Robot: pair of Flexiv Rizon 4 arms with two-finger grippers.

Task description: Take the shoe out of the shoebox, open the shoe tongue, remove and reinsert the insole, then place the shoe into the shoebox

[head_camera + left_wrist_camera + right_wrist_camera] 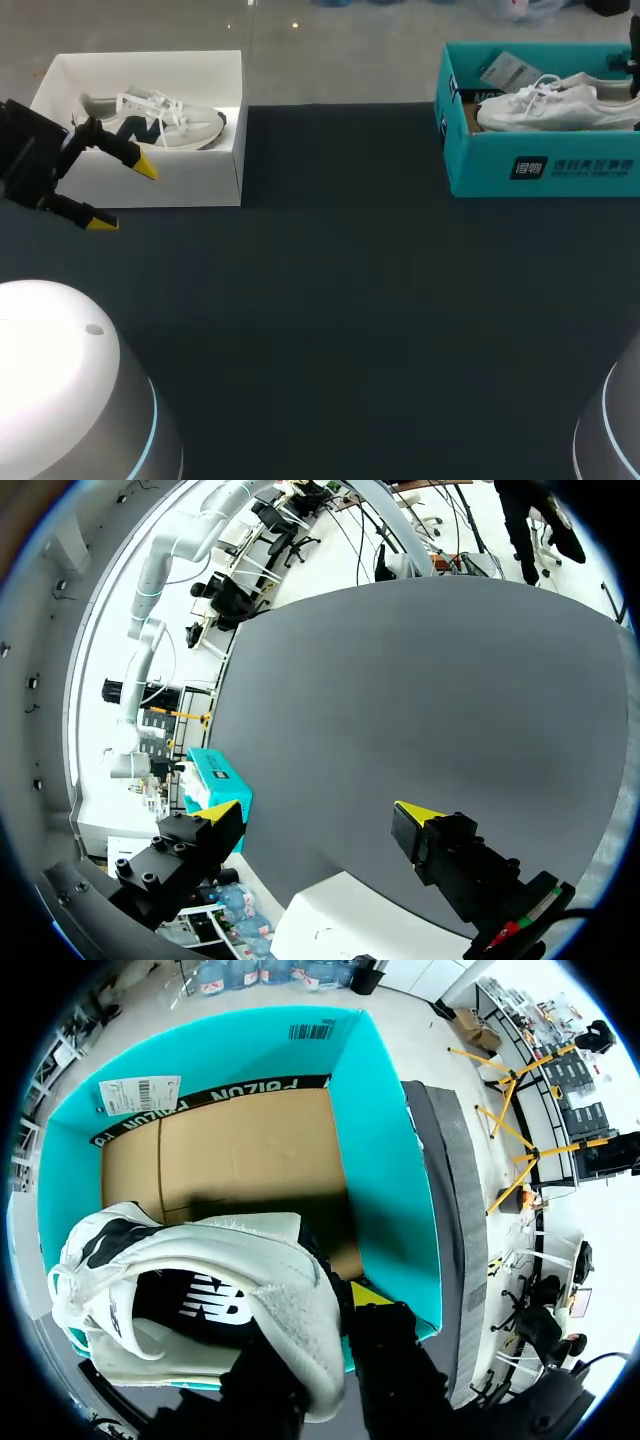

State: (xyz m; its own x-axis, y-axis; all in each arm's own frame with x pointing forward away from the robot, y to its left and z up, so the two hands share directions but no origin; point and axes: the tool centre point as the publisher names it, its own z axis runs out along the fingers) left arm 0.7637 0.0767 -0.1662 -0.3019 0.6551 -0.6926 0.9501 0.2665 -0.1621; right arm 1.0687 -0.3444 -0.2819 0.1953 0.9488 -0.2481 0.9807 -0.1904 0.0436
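A white shoe is held up in the teal shoebox at the table's back right. In the right wrist view my right gripper is shut on the heel collar of the white shoe, one finger inside the shoe and one yellow tip outside it, over the teal shoebox's cardboard floor. Only a dark bit of my right gripper and a grey part of my right arm show in the head view. My left gripper hangs open and empty in front of a white shoebox. Its yellow fingertips stand wide apart over the dark table.
A grey and white shoe with navy marks lies in the white shoebox at the back left. A paper tag rests in the teal box behind the white shoe. The dark tabletop spreads between the two boxes.
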